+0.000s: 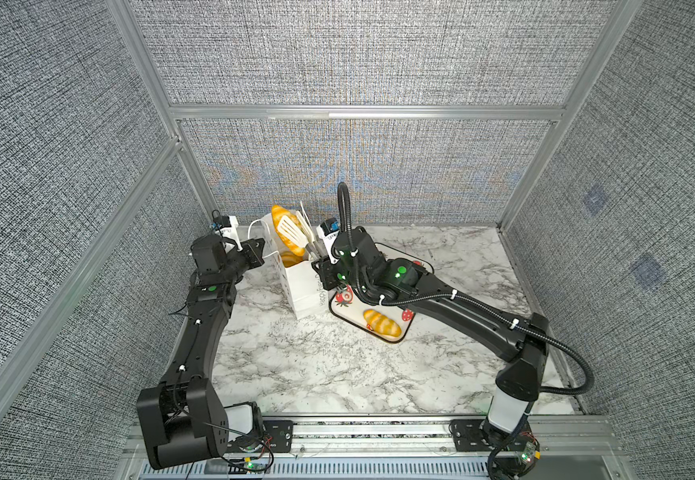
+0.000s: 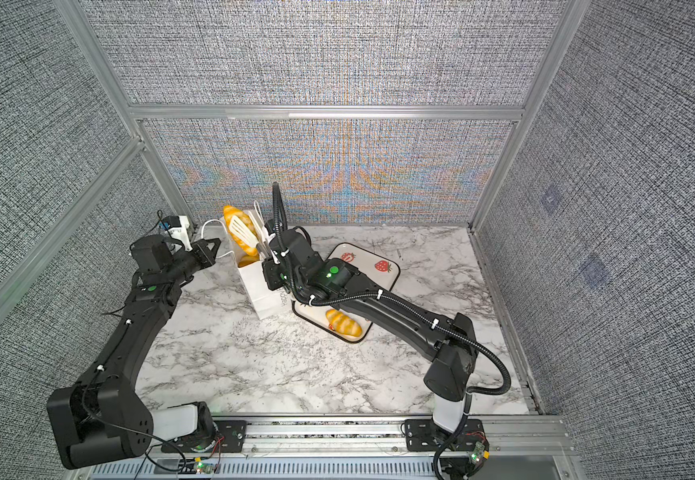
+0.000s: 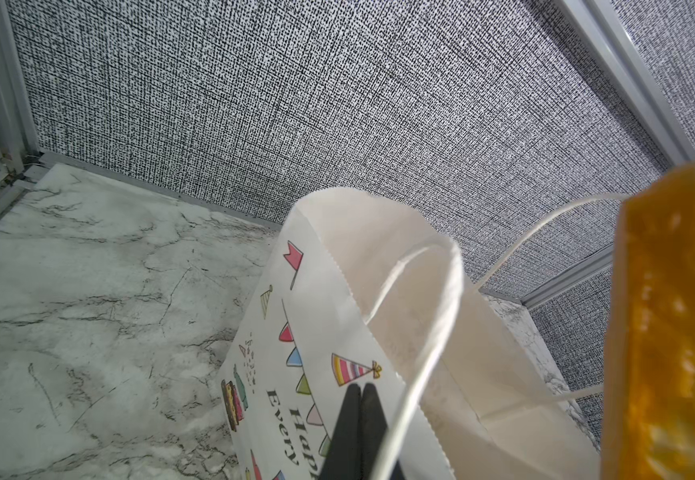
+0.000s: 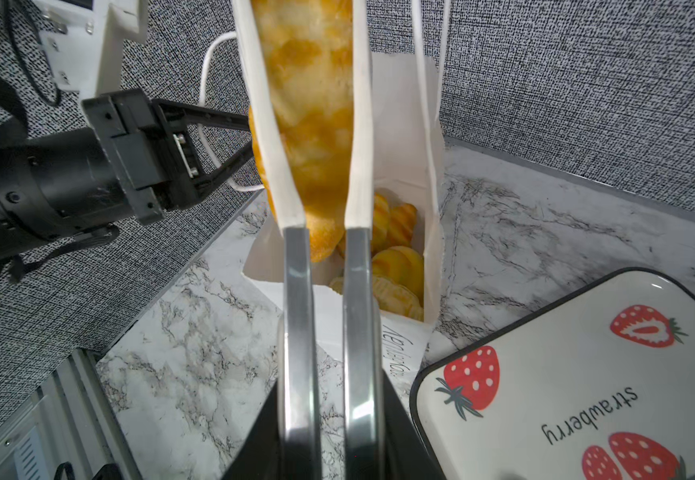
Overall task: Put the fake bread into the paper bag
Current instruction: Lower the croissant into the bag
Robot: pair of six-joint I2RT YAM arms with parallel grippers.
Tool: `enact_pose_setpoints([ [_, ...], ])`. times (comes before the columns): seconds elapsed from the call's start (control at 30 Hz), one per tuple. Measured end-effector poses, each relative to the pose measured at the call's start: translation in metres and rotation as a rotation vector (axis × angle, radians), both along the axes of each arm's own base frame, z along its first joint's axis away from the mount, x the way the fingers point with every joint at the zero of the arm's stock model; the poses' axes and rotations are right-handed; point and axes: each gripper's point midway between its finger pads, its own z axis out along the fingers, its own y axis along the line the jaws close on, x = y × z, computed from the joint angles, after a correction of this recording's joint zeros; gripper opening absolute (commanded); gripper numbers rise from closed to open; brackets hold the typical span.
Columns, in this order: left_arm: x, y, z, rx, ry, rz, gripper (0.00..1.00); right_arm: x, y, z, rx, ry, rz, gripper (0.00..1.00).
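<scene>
Grey walls (image 1: 358, 62) ring the marble table (image 1: 316, 374); paper bag (image 1: 302, 291) holds rolls (image 4: 400, 266), tray (image 2: 364, 262) one loaf (image 1: 382, 323). Left gripper (image 3: 361, 395) is closed; right gripper (image 4: 329, 399) clamps tongs (image 4: 296, 311) gripping bread (image 4: 308, 104).

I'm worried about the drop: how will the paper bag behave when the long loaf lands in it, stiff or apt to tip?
Likely light and tippy: the paper bag is tall, narrow and thin-walled. The rolls already in its bottom probably weigh it down somewhat. The shut left gripper at its cord handle seems to steady it.

Marble table (image 1: 316, 365): paper bag (image 1: 305, 296), tray (image 2: 363, 269)
</scene>
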Motion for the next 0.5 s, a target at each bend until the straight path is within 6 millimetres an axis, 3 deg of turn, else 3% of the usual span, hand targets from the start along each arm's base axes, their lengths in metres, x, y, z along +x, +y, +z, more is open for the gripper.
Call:
enact_pose_setpoints([
  [0.23,0.0,0.0,0.001,0.0,-0.002,0.0,0.0,0.011,-0.005,-0.018,-0.032,0.049,-0.032,0.27],
  [0.5,0.0,0.0,0.001,0.0,-0.003,0.0,0.0,0.013,-0.005,-0.022,-0.03,0.067,-0.037,0.27],
])
